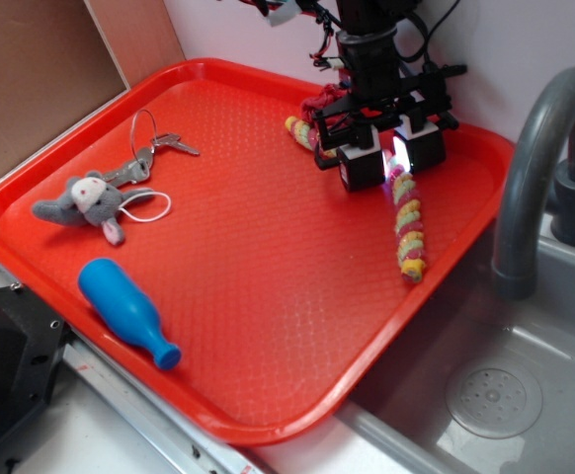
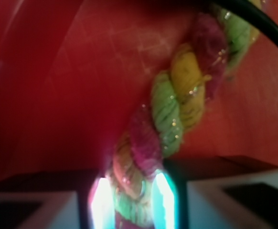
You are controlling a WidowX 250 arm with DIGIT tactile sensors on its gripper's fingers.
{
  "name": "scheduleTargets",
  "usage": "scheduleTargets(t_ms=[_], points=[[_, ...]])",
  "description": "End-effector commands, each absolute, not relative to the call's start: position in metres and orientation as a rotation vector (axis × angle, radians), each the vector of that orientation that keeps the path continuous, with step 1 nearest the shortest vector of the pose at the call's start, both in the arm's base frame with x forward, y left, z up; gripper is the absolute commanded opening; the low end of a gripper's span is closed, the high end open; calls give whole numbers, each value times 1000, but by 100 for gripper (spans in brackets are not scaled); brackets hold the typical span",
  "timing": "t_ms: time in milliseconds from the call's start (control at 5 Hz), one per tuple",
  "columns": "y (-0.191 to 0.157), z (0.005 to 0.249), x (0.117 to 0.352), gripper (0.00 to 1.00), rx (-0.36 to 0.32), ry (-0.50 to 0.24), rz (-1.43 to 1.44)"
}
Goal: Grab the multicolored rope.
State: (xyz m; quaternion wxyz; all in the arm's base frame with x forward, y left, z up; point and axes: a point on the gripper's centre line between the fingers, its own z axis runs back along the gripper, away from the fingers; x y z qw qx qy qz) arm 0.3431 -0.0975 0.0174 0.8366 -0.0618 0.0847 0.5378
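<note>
So the hand (image 1: 393,163) sits low at the red tray's (image 1: 268,296) far edge, clamped around the multicolored rope (image 1: 409,232) mid-length, probably so neither end drags much when lifting.

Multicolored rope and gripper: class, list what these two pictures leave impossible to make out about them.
- Exterior view: the gripper covers the multicolored rope at its middle.
- Wrist view: the rope is blurred and cut off by the bottom edge; glare washes out the fingers, so firm contact cannot be told.
</note>
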Motion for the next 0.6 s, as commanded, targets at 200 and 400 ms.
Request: scheduleTargets(t_ms=[200, 400], points=[[-56, 125, 294, 0, -231, -3, 668], [-50, 157, 269, 0, -227, -16, 456]])
